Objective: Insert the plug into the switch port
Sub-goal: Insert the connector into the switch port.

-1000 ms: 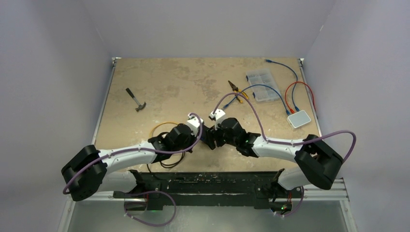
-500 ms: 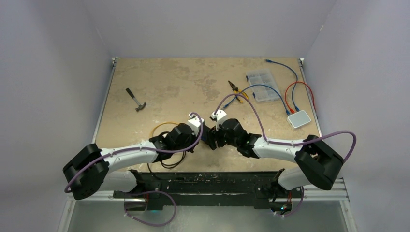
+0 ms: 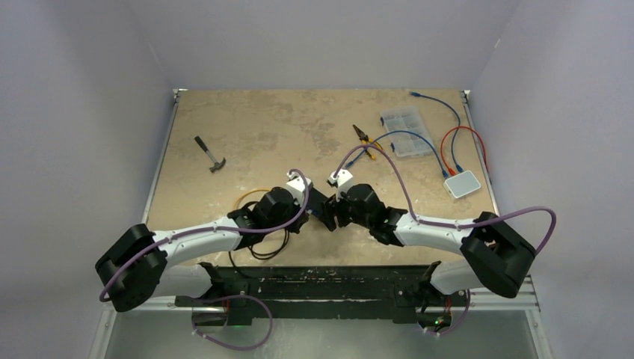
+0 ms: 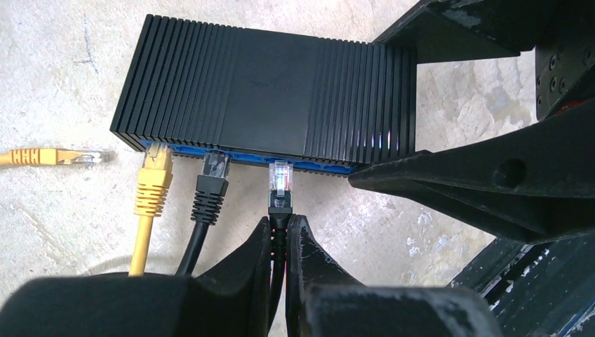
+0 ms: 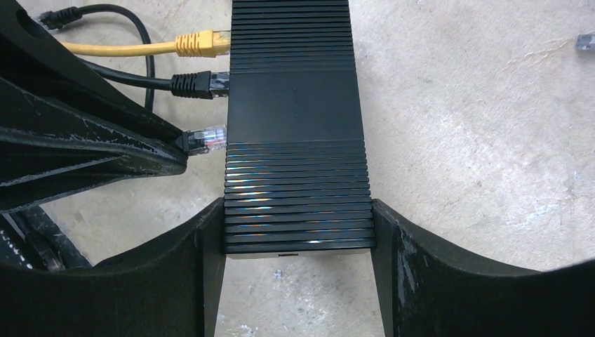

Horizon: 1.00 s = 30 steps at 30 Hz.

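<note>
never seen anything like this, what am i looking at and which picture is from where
A left arm and a right arm, both robot arms, are bolted at the near edge of a table. The wide picture looks down from above; the other two come from wrist cameras. The left gripper holds a plug by its black boot, tip at the front of the switch. The right gripper clamps the switch's sides. A yellow cable and a black cable are plugged in. A hammer, pliers and a parts box lie farther back.
</note>
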### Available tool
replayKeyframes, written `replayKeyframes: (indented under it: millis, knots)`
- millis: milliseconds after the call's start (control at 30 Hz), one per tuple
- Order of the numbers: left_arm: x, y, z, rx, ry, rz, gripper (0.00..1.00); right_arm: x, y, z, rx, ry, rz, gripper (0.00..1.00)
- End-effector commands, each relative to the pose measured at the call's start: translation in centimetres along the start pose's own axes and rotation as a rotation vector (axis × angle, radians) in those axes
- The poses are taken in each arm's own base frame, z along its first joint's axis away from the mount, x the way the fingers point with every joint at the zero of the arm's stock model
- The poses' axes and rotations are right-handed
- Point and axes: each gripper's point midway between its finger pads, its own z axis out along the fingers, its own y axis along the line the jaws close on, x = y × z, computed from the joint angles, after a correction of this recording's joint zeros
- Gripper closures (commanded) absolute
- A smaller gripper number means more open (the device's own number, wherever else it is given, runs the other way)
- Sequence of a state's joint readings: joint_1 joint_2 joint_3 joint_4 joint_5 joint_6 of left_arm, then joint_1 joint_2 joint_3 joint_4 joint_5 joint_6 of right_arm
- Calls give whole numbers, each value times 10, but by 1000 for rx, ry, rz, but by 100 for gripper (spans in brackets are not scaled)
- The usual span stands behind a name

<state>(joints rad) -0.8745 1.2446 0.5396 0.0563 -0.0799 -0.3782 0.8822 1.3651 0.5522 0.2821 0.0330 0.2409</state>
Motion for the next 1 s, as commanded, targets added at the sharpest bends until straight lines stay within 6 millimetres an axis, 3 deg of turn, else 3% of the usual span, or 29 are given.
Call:
replayKeyframes:
  millis: [0, 267, 600, 967]
  knots:
    - [-40, -7, -4, 48, -148, -62, 100, -37, 34, -6, -154, -130, -24, 100]
    - [-42, 4, -5, 58, -161, -108, 100, -41, 37, -7, -172, -147, -41, 100]
    - [-41, -6, -1, 128, -162, -54, 100, -46, 57, -11, -289, -169, -75, 100]
    - [-78, -3, -10, 104, -325, -102, 100, -34, 85, -17, -476, -141, -112, 100]
